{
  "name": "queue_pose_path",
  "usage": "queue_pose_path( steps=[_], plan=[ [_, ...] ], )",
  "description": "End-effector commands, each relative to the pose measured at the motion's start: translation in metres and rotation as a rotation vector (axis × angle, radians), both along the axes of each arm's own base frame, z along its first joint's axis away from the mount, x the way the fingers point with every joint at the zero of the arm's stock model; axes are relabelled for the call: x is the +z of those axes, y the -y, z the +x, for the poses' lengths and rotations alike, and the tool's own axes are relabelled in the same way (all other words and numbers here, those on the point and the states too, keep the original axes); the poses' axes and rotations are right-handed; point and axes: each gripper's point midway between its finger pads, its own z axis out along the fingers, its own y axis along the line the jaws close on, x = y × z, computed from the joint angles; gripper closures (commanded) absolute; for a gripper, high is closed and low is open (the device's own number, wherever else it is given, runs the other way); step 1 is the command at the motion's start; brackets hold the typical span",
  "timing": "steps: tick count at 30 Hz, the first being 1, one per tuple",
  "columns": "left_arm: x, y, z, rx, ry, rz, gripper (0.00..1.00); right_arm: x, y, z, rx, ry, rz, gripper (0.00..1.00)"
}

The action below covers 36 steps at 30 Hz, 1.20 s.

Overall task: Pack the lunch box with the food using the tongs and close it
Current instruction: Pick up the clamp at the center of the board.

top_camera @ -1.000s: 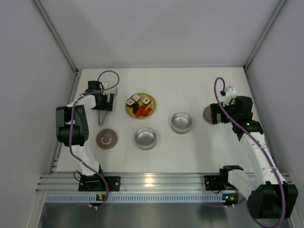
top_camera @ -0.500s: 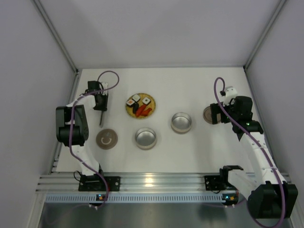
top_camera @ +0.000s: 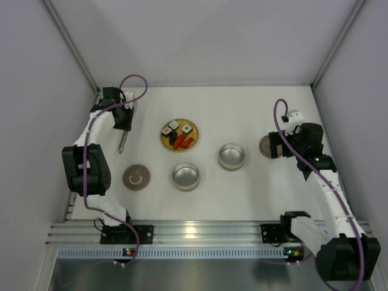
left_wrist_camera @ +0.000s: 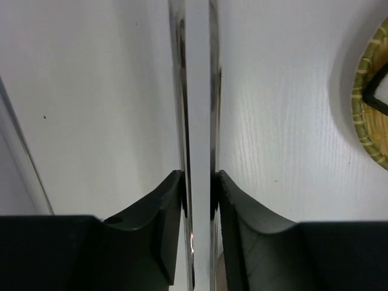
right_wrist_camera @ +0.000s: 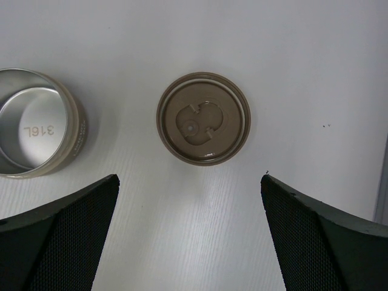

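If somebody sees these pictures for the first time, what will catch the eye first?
Most likely the yellow woven plate near the middle of the table, bright with the food: sushi rolls and red-orange pieces. At the far left, the left gripper is clamped on the slim metal tongs. On the right, the right gripper hangs wide open above a round brown lid, beside a steel bowl.
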Motion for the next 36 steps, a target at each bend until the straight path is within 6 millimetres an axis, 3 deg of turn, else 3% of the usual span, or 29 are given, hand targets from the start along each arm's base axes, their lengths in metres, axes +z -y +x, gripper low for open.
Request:
queue_pose_path(
  steps=[1,5,8,15,20,26,29,36],
  plan=[
    [0.04,0.011,-0.013,-0.063,0.02,-0.035,0.63,0.018,-0.005,0.007,0.025,0.085,-0.001,0.01],
    [0.062,0.023,-0.017,-0.105,0.037,-0.087,0.51,0.02,-0.004,0.007,0.021,0.094,-0.002,0.01],
    [0.076,0.029,-0.019,-0.12,0.048,-0.114,0.5,0.022,-0.004,0.007,0.02,0.1,-0.001,0.01],
    [0.08,0.033,-0.022,-0.126,0.025,-0.137,0.5,0.024,-0.003,0.006,0.013,0.108,-0.004,0.01],
    [0.087,0.036,-0.024,-0.158,0.03,-0.146,0.56,0.026,-0.002,0.005,0.01,0.116,-0.009,0.01],
    [0.129,0.048,-0.031,-0.282,0.101,-0.15,0.52,0.026,-0.002,0.005,0.011,0.116,-0.011,0.01],
    [0.142,0.052,-0.04,-0.368,0.112,-0.13,0.51,0.027,-0.002,0.005,0.009,0.121,-0.011,0.01],
    [0.146,0.065,-0.071,-0.549,0.078,-0.141,0.52,0.027,-0.002,0.005,0.011,0.122,-0.011,0.01]
  ],
)
